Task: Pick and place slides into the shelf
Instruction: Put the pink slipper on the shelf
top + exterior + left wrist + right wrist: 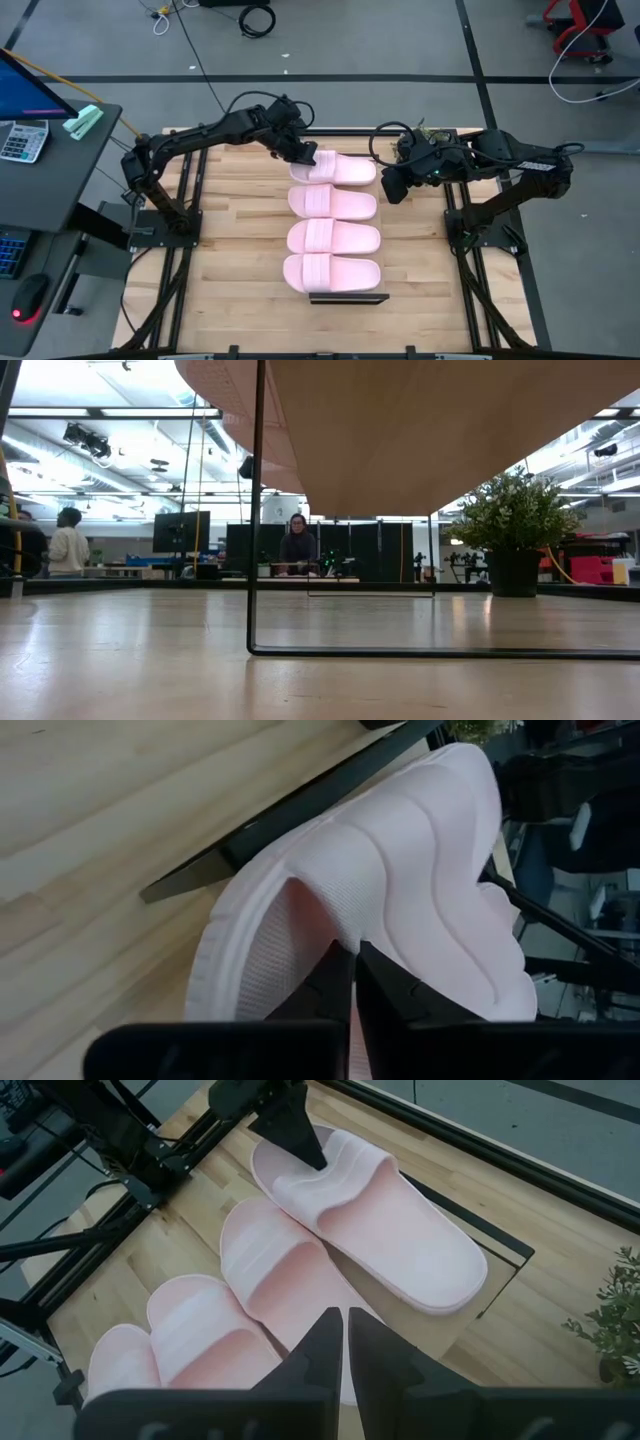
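A: High view first. Four slides (333, 220) are lying in a row on the shelf (348, 296). The left gripper (302, 156) is sitting at the toe end of the far slide (335, 169), on its left. The right gripper (393, 187) is hovering just right of that row, carrying nothing.

B: Low view?

A: Only the shelf's pale underside and thin black frame, part of a pink slide and a potted plant are showing, w/ people in the room behind. No arms.

B: Left wrist?

A: The fingers (350, 985) are pressing together on the strap edge, so it's prob. clamped on the far slide, though the contact is hard to read.

B: Risk?

A: That slide is angling over the black frame at the far end. If the pinch is thin, it's slipping or pivoting off the edge.

B: Right wrist?

A: Fingers closed, empty. It's waiting near the slides; swinging in could be nudging a neighbour.
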You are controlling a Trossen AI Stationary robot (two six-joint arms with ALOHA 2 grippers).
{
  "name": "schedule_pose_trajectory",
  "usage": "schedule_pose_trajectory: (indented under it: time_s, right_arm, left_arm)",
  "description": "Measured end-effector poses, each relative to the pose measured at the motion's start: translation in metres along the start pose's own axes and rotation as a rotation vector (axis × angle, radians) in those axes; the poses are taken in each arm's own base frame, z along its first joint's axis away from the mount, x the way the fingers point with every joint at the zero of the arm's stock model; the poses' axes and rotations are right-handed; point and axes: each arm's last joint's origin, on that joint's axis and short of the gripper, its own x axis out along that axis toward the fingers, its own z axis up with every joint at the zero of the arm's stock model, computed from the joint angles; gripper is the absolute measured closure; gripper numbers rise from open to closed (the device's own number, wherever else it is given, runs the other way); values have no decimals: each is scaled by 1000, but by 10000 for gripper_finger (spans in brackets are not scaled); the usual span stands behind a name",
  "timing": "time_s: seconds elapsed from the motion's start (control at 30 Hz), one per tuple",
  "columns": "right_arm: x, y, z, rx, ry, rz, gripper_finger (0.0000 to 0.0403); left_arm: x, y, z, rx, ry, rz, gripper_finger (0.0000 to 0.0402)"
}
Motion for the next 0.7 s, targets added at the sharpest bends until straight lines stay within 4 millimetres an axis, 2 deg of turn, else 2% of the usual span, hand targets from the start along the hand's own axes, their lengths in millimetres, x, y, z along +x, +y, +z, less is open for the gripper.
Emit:
schedule_pose_trajectory:
  time_s: [0.7]
  right_arm:
    - [0, 0, 0, 1, -6, -5, 374]
  left_arm:
    - [13, -8, -10, 60, -62, 131, 380]
